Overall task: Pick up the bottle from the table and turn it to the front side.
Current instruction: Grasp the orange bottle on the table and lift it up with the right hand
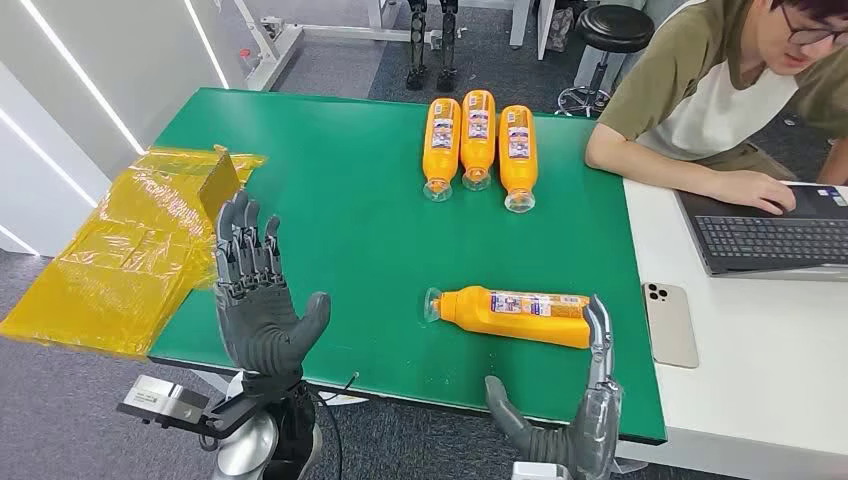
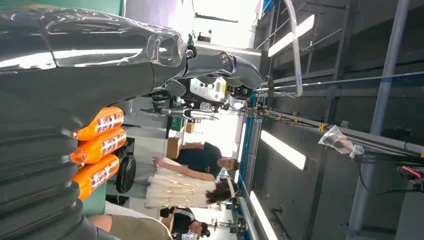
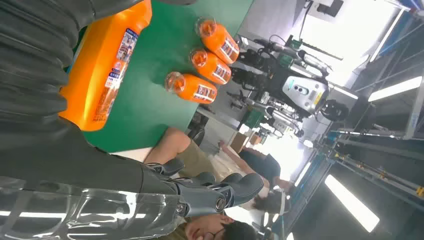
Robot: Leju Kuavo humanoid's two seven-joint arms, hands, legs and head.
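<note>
The bottle [image 1: 515, 315] lies on its side on the green table [image 1: 340, 210], near the front edge and toward the right side, with its clear cap end pointing left and its label facing up. The right hand [image 1: 570, 420] is raised over the front edge, well above the bottle's height. Its fingers [image 1: 598, 330] point up and its thumb sticks out to the left. The fingers do not touch the bottle, and the hand is spread wide and holds nothing. The left hand [image 1: 258, 300] is raised over the front left corner of the table, fingers pointing up and apart, with nothing in it. It is well apart from the bottle. Three more bottles [image 1: 478, 140] lie side by side near the far edge, caps pointing toward the robot. Yellow plastic [image 1: 130, 250] hangs off the left edge of the table. A white desk [image 1: 770, 370] touches the table's right edge. On it sit a phone [image 1: 670, 323], close to the bottle's flat end, and a laptop [image 1: 770, 235]. A person [image 1: 720, 90] sits at the far right corner with a hand resting on the laptop.
</note>
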